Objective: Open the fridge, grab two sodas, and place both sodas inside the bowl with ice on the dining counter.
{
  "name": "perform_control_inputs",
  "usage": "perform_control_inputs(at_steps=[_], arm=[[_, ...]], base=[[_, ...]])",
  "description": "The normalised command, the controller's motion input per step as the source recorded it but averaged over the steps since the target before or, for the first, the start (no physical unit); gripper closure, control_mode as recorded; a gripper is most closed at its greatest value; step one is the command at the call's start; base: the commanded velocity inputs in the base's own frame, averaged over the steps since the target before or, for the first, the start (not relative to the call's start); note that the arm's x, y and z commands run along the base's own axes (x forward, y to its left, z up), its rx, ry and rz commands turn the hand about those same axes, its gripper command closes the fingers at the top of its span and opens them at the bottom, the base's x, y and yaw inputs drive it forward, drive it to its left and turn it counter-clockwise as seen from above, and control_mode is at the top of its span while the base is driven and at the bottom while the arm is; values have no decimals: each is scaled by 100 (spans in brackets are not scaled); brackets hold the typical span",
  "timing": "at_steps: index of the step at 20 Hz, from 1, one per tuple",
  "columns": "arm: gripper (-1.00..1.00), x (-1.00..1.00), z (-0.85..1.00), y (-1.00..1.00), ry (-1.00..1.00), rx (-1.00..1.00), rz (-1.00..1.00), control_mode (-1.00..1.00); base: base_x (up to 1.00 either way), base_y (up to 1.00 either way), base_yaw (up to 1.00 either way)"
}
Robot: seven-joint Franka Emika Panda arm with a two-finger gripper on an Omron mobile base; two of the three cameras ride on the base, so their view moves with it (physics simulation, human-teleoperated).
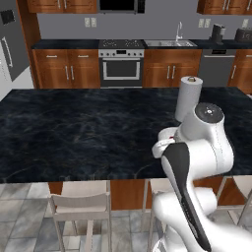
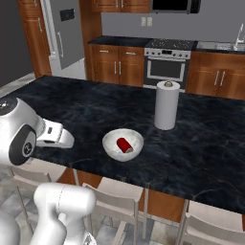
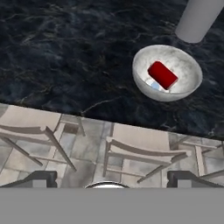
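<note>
A small white bowl (image 2: pixel 112 141) stands on the black marble dining counter (image 2: pixel 86 110), near its front edge. One red soda (image 2: pixel 125 145) lies on its side inside it. In the hand view the bowl (image 3: pixel 186 65) sits at the upper right with the red soda (image 3: pixel 162 74) on pale ice. My gripper (image 3: pixel 113 178) hangs open over the counter's edge and the chairs, short of the bowl and to its left, with nothing between its fingertips (image 3: pixel 41 177). The light-grey fridge (image 2: pixel 64 33) stands far back on the left.
A tall paper towel roll (image 2: pixel 167 105) stands just behind the bowl, also seen in the left base view (image 1: pixel 189 98). Pale chairs (image 3: pixel 131 148) line the counter's near side. Oven (image 1: pixel 121 69) and wooden cabinets (image 1: pixel 66 69) run along the back wall.
</note>
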Motion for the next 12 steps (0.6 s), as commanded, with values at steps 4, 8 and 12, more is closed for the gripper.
perform_control_inputs(at_steps=[4, 8, 12], arm=[[-100, -25, -1, -21, -4, 1, -2, -100], [-100, -35, 0, -46, -5, 5, 0, -100], [-100, -16, 0, -14, -2, 2, 0, 100]], base=[[0, 0, 0], [0, 0, 0], [-17, 0, 0]])
